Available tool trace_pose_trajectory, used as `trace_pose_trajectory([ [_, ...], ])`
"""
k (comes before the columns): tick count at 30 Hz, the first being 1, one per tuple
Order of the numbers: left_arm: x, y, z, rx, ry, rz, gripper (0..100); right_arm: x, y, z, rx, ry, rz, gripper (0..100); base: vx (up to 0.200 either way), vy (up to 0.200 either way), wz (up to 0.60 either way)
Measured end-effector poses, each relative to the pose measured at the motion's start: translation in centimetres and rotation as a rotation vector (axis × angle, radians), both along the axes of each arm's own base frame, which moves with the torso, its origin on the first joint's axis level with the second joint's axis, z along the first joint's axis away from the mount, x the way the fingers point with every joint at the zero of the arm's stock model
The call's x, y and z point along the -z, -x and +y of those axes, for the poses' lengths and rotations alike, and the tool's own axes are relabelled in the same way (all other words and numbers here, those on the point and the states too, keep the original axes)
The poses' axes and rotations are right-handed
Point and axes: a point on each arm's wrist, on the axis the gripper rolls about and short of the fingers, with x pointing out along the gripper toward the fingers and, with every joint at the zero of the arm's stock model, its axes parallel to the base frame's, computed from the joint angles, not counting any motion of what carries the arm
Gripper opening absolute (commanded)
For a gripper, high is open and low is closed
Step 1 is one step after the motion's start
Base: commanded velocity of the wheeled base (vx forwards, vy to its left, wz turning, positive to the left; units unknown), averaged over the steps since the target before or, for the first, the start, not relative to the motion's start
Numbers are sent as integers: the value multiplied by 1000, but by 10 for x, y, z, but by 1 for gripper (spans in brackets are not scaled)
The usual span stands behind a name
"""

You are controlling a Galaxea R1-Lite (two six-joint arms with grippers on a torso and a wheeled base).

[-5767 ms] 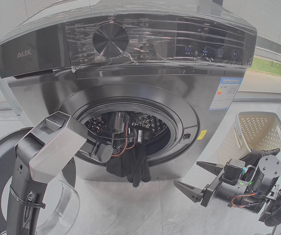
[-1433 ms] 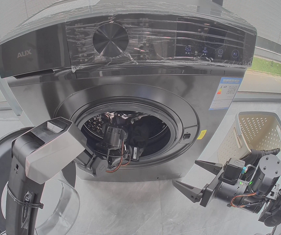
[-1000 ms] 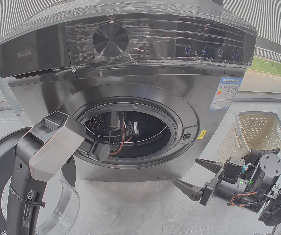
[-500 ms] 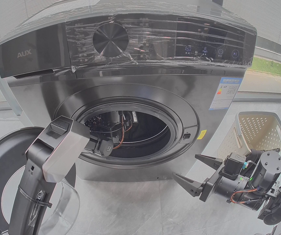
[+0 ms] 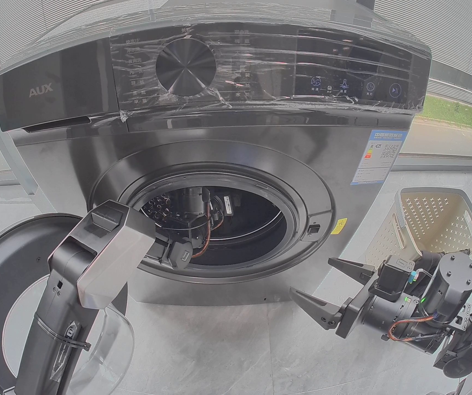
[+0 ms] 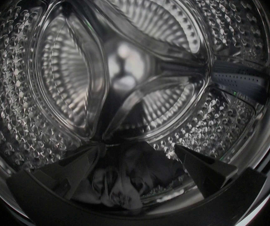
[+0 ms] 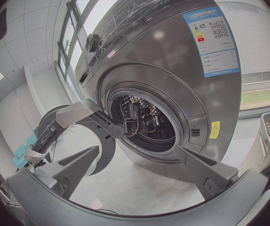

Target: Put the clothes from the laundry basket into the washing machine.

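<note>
The left arm (image 5: 109, 250) rises from the lower left of the frame, its wrist bent toward the centre; the left tool (image 6: 136, 146) has its fingers spread. The right arm (image 5: 455, 303) sits lower right, with the right tool (image 5: 313, 276) spread wide and pointing left.

The washing machine (image 5: 280, 138) is glossy metal, its drum (image 6: 223, 116) dimpled shiny steel, the laundry basket (image 5: 439, 215) matt perforated plastic.
</note>
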Motion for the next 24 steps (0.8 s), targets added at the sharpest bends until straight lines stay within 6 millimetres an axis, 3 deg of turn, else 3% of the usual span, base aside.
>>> trace_pose_trajectory([
  [7,17,20,0,24,-48,95,100,-1,0,-1,1,-4,-4,100,0,0,0],
  [12,17,43,-1,53,-78,152,100,-2,1,-1,1,-6,-8,100,0,0,0],
  [18,6,80,-8,105,-105,203,100,-3,1,-2,0,-7,-9,100,0,0,0],
  [24,0,131,-18,184,-132,261,100,-2,3,-2,-4,-3,-4,100,0,0,0],
])
